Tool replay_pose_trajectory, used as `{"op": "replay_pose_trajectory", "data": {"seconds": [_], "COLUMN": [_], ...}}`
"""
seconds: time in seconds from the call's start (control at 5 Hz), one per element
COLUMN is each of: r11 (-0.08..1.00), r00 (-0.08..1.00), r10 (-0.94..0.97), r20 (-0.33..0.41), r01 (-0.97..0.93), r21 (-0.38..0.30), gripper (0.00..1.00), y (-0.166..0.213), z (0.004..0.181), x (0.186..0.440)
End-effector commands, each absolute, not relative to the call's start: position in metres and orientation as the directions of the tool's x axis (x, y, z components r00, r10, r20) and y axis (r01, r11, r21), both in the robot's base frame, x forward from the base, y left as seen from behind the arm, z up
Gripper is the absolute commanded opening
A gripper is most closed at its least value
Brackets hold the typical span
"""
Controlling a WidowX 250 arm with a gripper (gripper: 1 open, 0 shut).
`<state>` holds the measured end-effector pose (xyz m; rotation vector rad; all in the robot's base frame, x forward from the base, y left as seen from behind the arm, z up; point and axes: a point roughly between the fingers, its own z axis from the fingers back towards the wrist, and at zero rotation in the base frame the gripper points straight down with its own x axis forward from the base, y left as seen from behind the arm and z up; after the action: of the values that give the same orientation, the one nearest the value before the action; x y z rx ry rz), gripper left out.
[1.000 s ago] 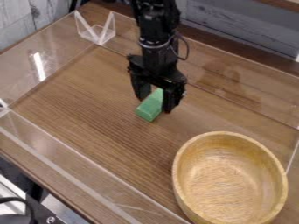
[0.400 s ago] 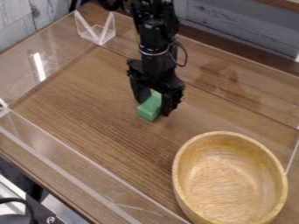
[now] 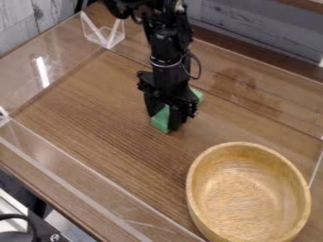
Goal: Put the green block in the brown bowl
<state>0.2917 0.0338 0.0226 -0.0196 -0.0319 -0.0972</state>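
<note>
Clamped on the green block (image 3: 163, 119), gripper (image 3: 168, 117) pointing straight down at the tabletop (image 3: 89, 113); brown bowl (image 3: 248, 196) well apart, open wood between.

- The black arm (image 3: 161, 33) reaches in from the top and hangs nearly straight down.
- Its gripper (image 3: 168, 115) points at the tabletop, fingers closed together low, gripping the green block (image 3: 165, 121).
</note>
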Motion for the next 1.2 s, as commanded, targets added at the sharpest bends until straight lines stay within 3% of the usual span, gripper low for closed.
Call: {"op": "replay_pose_trajectory", "data": {"seconds": [0.0,1.0], "r11": [0.994,0.991], "r00": [0.992,0.988], "r10": [-0.111,-0.132], "r20": [0.068,0.076], "r01": [0.112,0.134], "r21": [-0.013,-0.026], "gripper": [0.0,0.0], "y": [0.03,0.021], "z": [0.038,0.062], "x": [0.297,0.299]}}
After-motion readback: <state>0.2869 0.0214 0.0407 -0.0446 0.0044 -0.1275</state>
